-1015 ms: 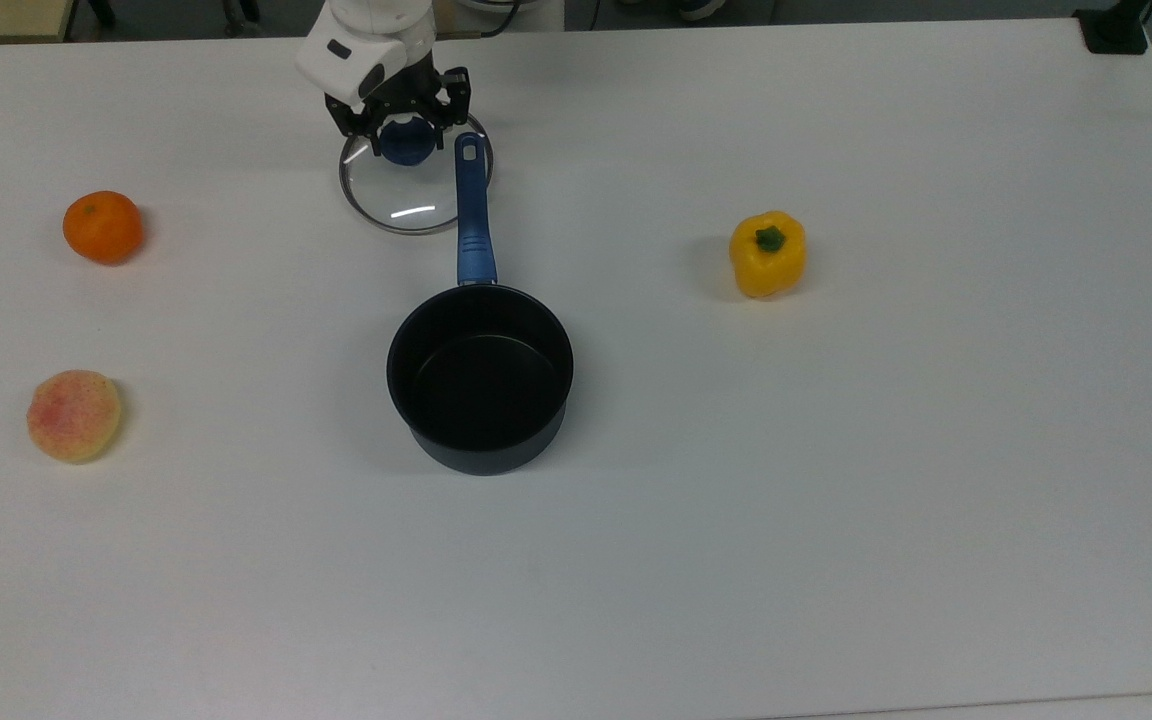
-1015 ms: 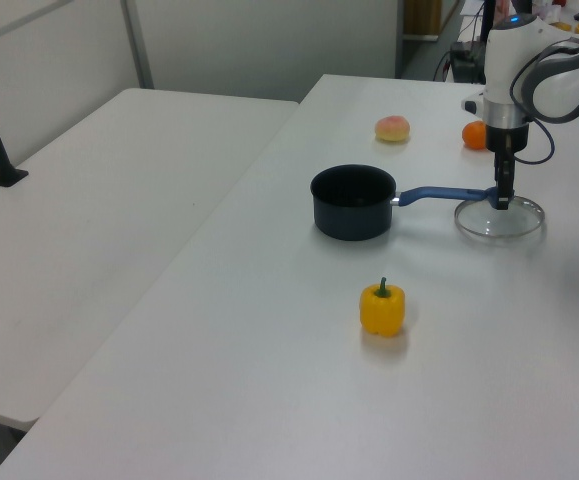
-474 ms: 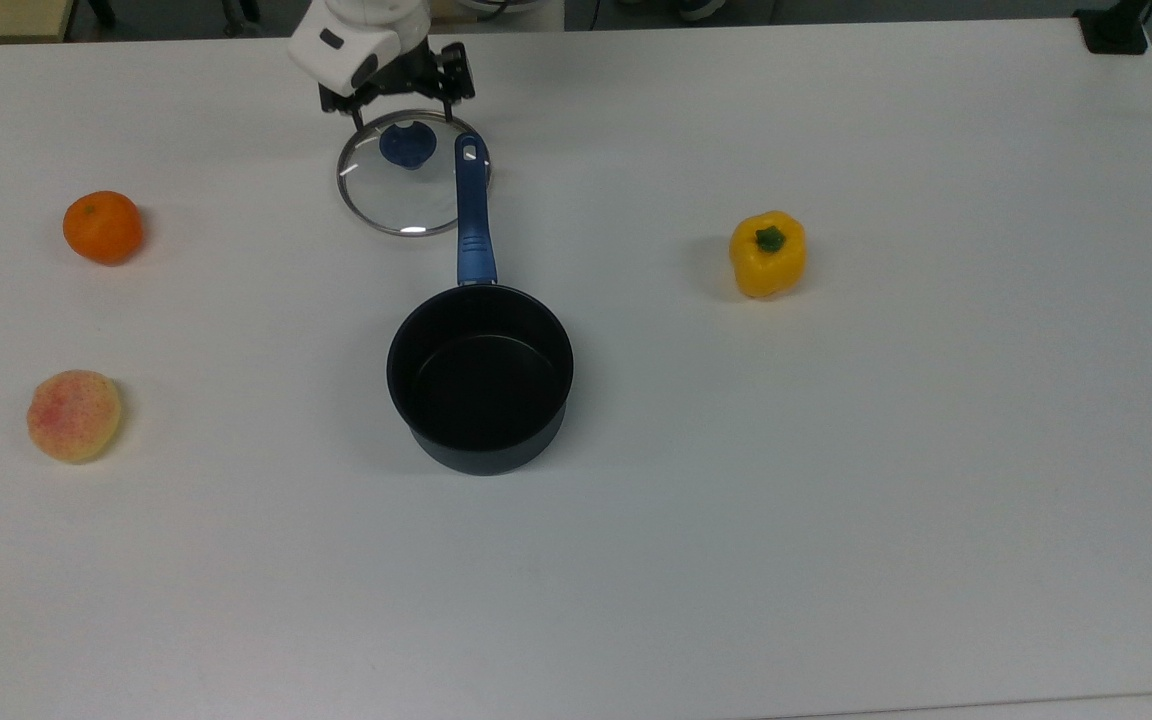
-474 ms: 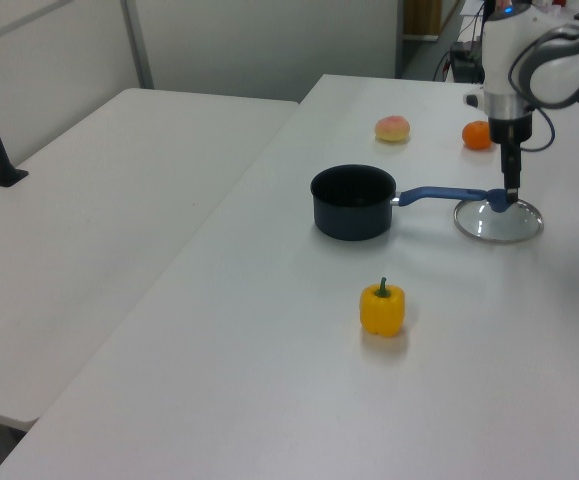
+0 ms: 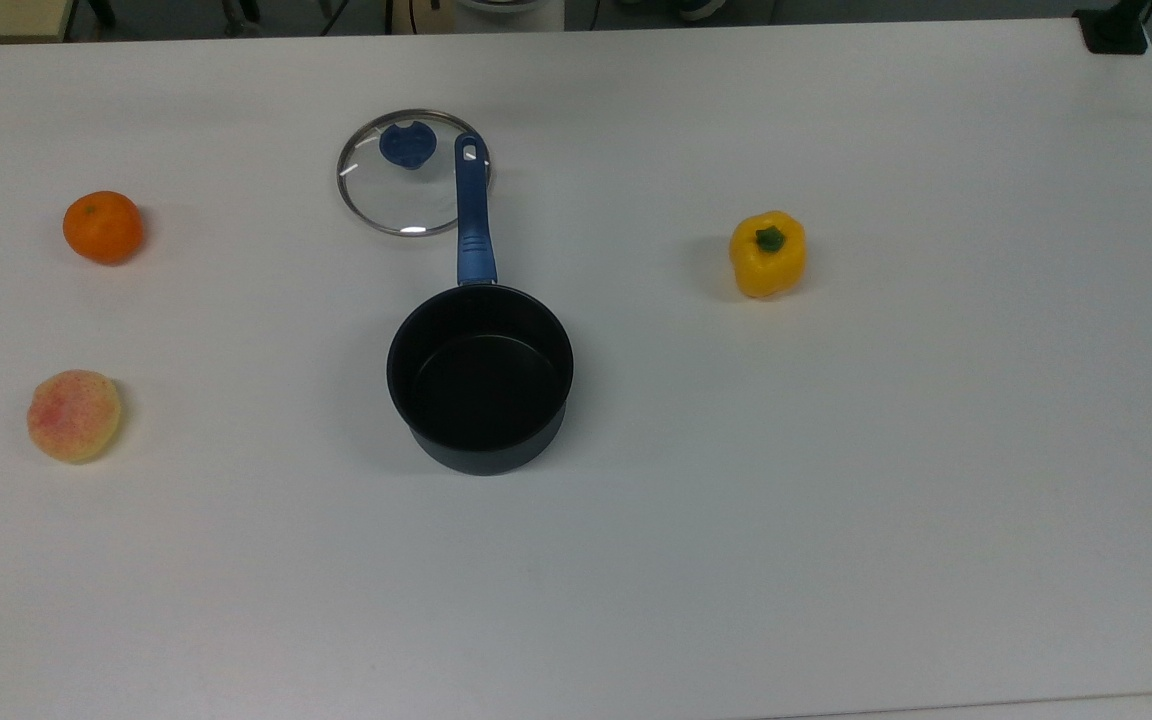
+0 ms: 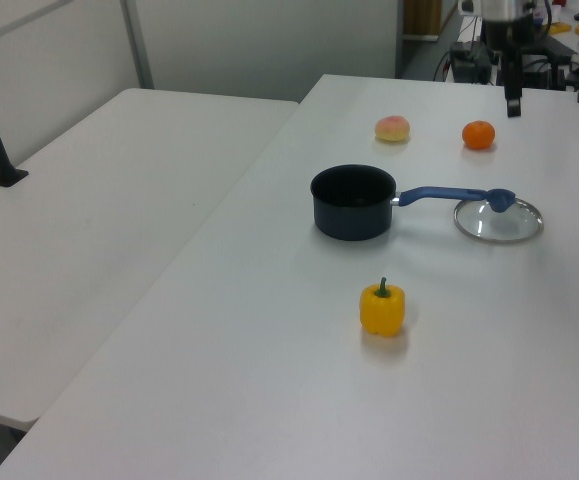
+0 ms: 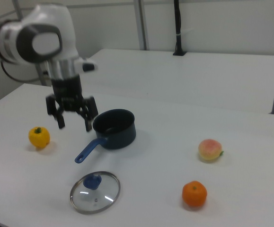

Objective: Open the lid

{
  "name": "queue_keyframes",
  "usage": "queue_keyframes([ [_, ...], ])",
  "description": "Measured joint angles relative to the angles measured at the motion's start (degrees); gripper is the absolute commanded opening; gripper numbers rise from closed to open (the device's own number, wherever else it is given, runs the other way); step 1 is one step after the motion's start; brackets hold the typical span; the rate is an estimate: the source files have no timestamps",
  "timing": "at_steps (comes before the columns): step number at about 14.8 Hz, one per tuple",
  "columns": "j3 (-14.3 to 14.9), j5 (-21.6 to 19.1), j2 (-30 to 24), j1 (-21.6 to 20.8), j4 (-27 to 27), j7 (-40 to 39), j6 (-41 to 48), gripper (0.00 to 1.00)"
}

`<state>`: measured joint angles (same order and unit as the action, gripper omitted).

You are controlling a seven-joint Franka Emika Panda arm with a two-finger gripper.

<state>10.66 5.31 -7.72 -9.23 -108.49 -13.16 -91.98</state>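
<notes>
Light: bright, even, from above.
Shadows: soft, short, under the saucepan (image 5: 480, 378).
Glare: small white spot on the lid (image 5: 414, 186).
Blur: arm slightly blurred in the right view.

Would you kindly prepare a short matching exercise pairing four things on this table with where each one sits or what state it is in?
Things:
1. lid
2. saucepan
3. yellow pepper
4. claw

States or places:
A. empty, uncovered
B. raised above the table, open, holding nothing
C. flat on the table beside the pan handle, knob up
D. alone toward the top view's right

Pairs: 1-C, 2-A, 3-D, 4-B
</notes>
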Motion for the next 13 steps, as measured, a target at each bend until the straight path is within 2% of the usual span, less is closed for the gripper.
queue_keyframes([
  [3, -1.7, -1.7, 0.0, 0.0, 6.2, 0.2, 4.1, 1.00],
  [6, -4.3, -4.5, 0.1, 0.0, 10.0, 5.8, 5.1, 1.00],
  [9, -4.8, -8.6, 0.7, 0.0, 12.2, 7.0, 4.1, 1.00],
  [13, -7.5, -8.9, 3.6, 0.1, 12.4, 14.8, -1.2, 1.00],
])
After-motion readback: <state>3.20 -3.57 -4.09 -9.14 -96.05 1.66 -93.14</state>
